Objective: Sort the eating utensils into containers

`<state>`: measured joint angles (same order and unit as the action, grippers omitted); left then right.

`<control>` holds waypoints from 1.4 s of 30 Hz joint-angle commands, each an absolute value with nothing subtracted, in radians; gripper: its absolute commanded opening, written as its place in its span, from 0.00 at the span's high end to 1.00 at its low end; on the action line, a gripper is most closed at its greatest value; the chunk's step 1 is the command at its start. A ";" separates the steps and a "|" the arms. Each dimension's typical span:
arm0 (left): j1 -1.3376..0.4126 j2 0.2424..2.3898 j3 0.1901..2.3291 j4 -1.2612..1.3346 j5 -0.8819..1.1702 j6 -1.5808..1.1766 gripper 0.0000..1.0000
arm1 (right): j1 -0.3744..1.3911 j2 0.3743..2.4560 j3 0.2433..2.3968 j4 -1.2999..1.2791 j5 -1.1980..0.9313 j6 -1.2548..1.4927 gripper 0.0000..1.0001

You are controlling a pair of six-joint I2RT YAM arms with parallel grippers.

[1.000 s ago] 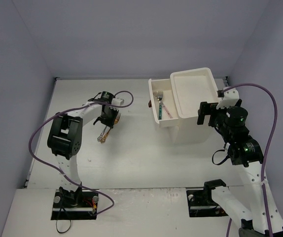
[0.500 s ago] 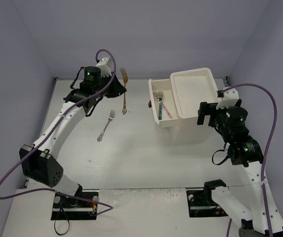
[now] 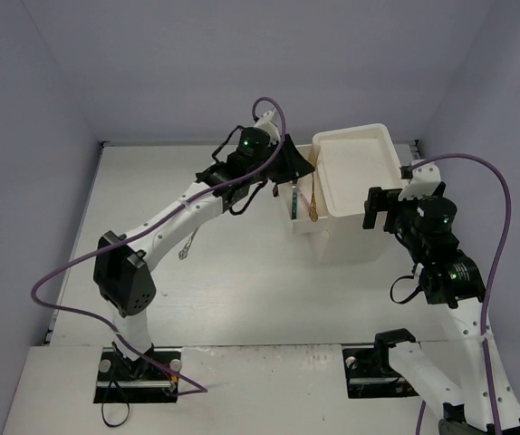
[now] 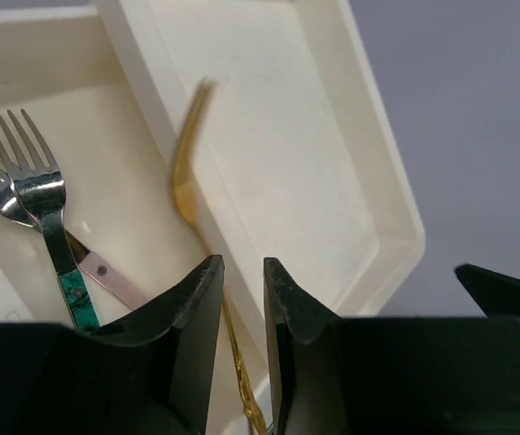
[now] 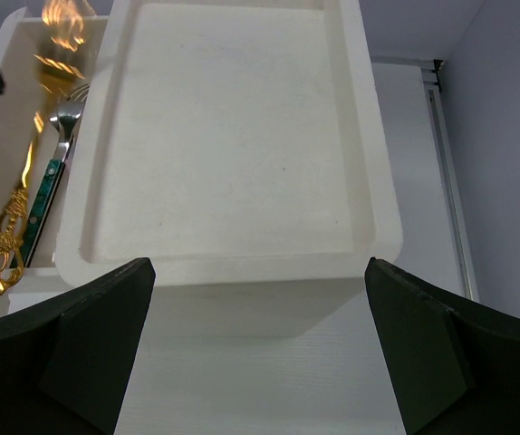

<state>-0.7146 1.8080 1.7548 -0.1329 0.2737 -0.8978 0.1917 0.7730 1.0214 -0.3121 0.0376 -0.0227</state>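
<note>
The white drawer unit (image 3: 355, 181) stands far right on the surface (image 3: 242, 290), its open drawer (image 3: 301, 224) jutting left with two silver forks (image 4: 43, 195) inside. The gold fork (image 4: 184, 186) is over that drawer, right under the left gripper (image 4: 242, 281), its long axis running far to near along the drawer's length. The jaws stand slightly parted, wider than the thin handle, so it looks let go; the right gripper (image 5: 258, 272) is spread wide, empty, beside the unit.
</note>
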 commanded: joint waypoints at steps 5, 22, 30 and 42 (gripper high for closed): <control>-0.721 1.782 1.850 -0.115 0.137 -0.837 0.57 | 0.201 0.744 1.019 -0.262 0.078 -0.027 0.00; -0.337 1.461 1.441 -0.465 0.233 -0.504 0.55 | 0.201 0.786 1.038 -0.263 0.094 -0.048 0.00; -0.222 1.677 1.366 -0.586 0.348 -0.215 0.55 | 0.201 0.796 1.044 -0.262 0.089 -0.043 0.00; -0.219 1.945 1.445 -0.588 0.136 -0.109 0.55 | 0.201 0.770 1.041 -0.268 0.093 -0.044 0.00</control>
<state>-0.2249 1.9362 1.3636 -0.5957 0.2122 -0.1730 0.1917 0.7785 1.0210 -0.3191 0.0715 -0.0319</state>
